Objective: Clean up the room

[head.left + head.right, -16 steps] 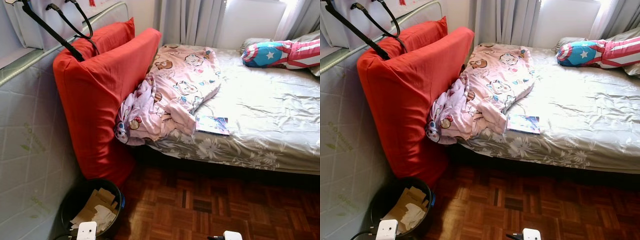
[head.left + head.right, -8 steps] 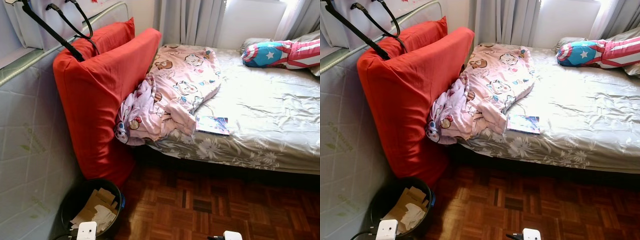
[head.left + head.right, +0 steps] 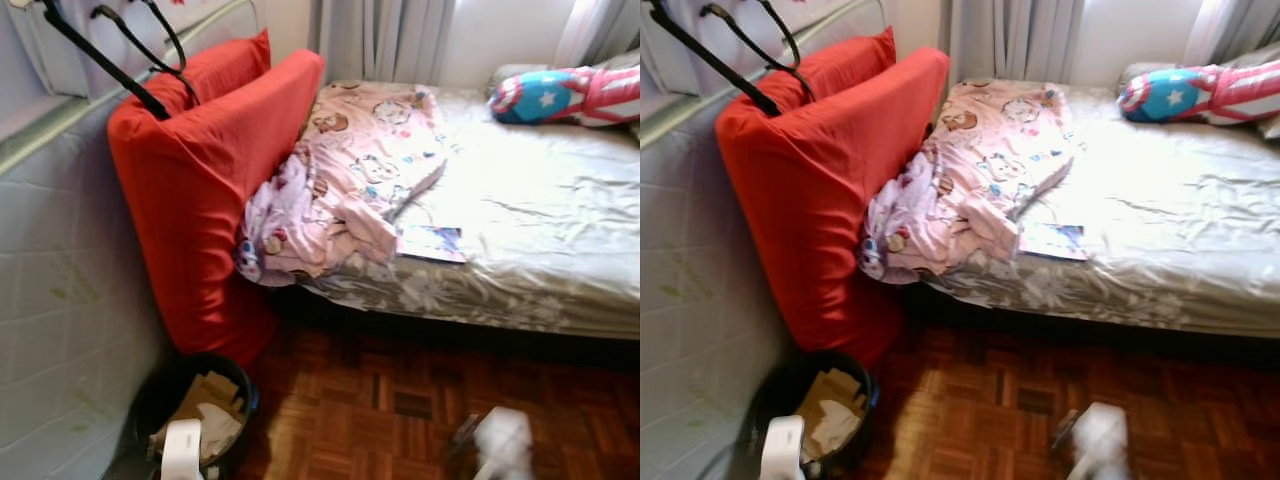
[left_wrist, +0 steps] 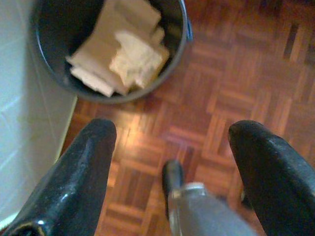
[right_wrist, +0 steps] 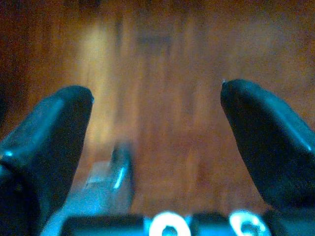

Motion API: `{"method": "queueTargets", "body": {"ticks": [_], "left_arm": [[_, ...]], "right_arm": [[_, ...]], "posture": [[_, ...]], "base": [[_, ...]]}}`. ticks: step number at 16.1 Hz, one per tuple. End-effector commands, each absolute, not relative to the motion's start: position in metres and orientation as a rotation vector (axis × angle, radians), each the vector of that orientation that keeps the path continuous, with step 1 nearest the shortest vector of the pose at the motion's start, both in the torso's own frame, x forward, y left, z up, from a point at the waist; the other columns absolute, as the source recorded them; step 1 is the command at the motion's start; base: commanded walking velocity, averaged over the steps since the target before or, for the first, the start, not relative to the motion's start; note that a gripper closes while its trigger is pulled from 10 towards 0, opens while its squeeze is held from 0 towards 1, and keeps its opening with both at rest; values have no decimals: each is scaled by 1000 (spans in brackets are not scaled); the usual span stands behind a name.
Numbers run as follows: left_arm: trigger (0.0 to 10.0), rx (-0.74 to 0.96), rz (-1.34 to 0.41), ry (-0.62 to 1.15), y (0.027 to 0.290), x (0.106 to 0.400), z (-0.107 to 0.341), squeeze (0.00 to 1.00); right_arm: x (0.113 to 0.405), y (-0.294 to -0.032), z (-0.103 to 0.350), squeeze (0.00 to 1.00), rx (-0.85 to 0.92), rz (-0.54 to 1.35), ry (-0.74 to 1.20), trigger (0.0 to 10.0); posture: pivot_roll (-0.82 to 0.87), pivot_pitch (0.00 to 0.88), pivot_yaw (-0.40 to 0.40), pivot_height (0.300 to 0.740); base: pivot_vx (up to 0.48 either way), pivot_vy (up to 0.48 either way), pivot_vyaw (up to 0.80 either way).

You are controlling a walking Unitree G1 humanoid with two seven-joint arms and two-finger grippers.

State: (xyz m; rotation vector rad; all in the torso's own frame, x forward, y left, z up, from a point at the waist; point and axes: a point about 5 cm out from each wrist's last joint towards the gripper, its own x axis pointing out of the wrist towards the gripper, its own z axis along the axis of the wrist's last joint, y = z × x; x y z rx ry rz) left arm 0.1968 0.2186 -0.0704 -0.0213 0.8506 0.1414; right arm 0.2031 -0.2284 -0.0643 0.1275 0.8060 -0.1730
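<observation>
A crumpled pink cartoon blanket (image 3: 355,180) lies on the bed (image 3: 530,210) and hangs over its near corner. A thin colourful book (image 3: 432,242) lies on the grey sheet beside it. A star-and-stripes pillow (image 3: 565,95) rests at the far right of the bed. On the floor at the lower left stands a black bin (image 4: 108,46) with cardboard and paper in it. My left gripper (image 4: 172,130) hangs open above the parquet just beside the bin. My right gripper (image 5: 156,93) is open over bare parquet, empty; its wrist (image 3: 500,442) is a white blur.
Two big red cushions (image 3: 205,190) lean against an upright mattress (image 3: 60,300) on the left, between it and the bed. Black straps (image 3: 105,65) hang over the mattress top. Curtains (image 3: 375,40) close the far wall. Parquet floor (image 3: 400,400) runs along the bed's front.
The whole picture has shifted slightly and blurred, so the camera moved. My right wrist has risen from the bottom edge and moved right; the left has come up a little.
</observation>
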Motion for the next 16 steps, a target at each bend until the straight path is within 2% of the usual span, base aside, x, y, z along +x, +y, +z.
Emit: {"method": "queueTargets", "body": {"ticks": [1, 15, 16], "left_arm": [[10000, -49, 154, 908, 217, 184, -78, 0], [10000, -17, 115, 883, 218, 188, -75, 0], [10000, -1, 100, 884, 218, 188, -75, 0]], "right_arm": [[187, -215, -77, 0, 169, -154, 875, 10000], [188, -213, -77, 0, 199, -141, 880, 10000], [188, -213, -77, 0, 198, -138, 882, 10000]], "posture": [[61, 0, -26, 740], [65, 0, -23, 740], [64, 0, -23, 740]], "base": [[0, 0, 0], [0, 0, 0], [0, -371, 0]]}}
